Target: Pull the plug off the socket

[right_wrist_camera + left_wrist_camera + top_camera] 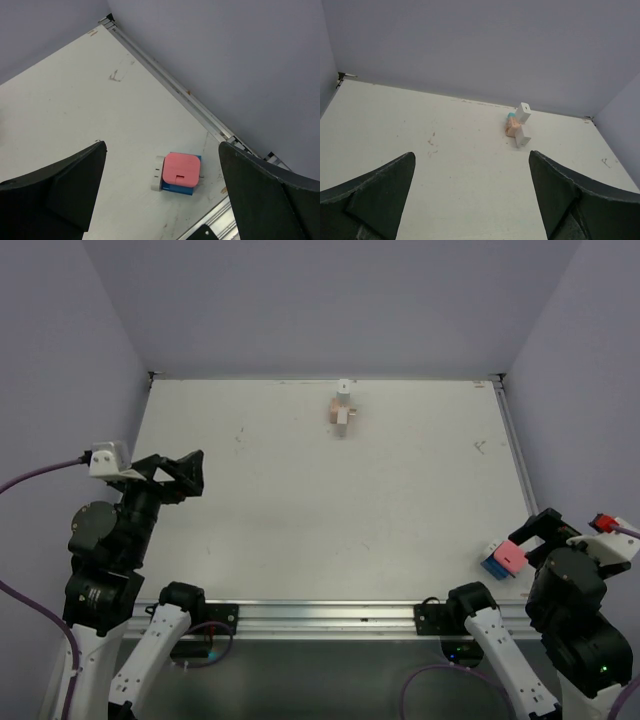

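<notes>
Plug, white and boxy, touching peach socket; left fingers, right fingers wide.

Fig.: white cube plug still joined to peach socket block; teal bit visible at the joint, white L-shaped piece at block's near end. Assy lies slightly skewed close to far edge of bench, approx. mid-width, plug end farthest back.

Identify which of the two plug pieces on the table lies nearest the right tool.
The pink-and-blue piece at the near right edge, just ahead of the right tool; the white-and-peach piece lies far off across the table.
</notes>
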{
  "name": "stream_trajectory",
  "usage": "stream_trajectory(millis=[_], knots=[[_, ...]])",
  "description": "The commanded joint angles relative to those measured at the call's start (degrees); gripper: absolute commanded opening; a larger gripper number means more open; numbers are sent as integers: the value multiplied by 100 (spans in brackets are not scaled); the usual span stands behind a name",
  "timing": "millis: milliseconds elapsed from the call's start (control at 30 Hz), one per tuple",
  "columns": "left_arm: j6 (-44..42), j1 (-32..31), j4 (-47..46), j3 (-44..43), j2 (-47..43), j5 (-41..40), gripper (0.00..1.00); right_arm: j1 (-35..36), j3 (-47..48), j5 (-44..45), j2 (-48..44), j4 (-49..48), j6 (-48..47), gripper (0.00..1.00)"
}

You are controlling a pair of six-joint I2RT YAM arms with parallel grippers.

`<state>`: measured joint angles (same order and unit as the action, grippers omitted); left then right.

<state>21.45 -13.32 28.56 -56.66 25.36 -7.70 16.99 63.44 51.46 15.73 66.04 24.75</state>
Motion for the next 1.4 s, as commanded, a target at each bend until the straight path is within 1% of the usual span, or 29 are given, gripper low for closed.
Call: stream_trajectory(millis=[0,167,333,400,500,567,633,700,833,967,1067,1200,1300,1367], knots=[[-36,-48,-166,-134,100,76,100,32,142,-40,176,31,179,99],[-27,-48,-193,-108,118,111,100,32,160,-93,352,119,276,99],[-27,-48,-193,-3,109,111,100,32,396,-136,641,304,328,99],[-27,-48,-210,15,109,120,100,32,546,-224,765,444,512,99],[-10,-48,-228,33,127,137,100,32,801,-285,1011,690,1099,99],[-10,-48,-219,59,109,129,100,41,828,-540,1203,796,1390,99],[-36,-48,-210,94,65,120,99,41,767,-821,1362,857,1681,99],[-62,-48,-201,147,39,94,100,32,644,-857,1608,1112,2092,99],[-106,-48,-193,164,39,94,99,32,232,-1199,2056,1201,2157,99],[-45,-48,-298,340,-23,208,99,41,-235,-1507,2584,1148,2506,99],[34,-48,-377,551,-84,313,99,23,-534,-1516,2857,956,2701,99],[96,-48,-509,849,-76,463,100,6,-815,-1245,3155,823,2947,99],[78,-48,-500,1043,-49,551,100,-178,-886,-1139,3384,805,3027,99],[52,-48,-544,1271,-67,586,100,-459,-930,-998,3507,796,3018,99]])
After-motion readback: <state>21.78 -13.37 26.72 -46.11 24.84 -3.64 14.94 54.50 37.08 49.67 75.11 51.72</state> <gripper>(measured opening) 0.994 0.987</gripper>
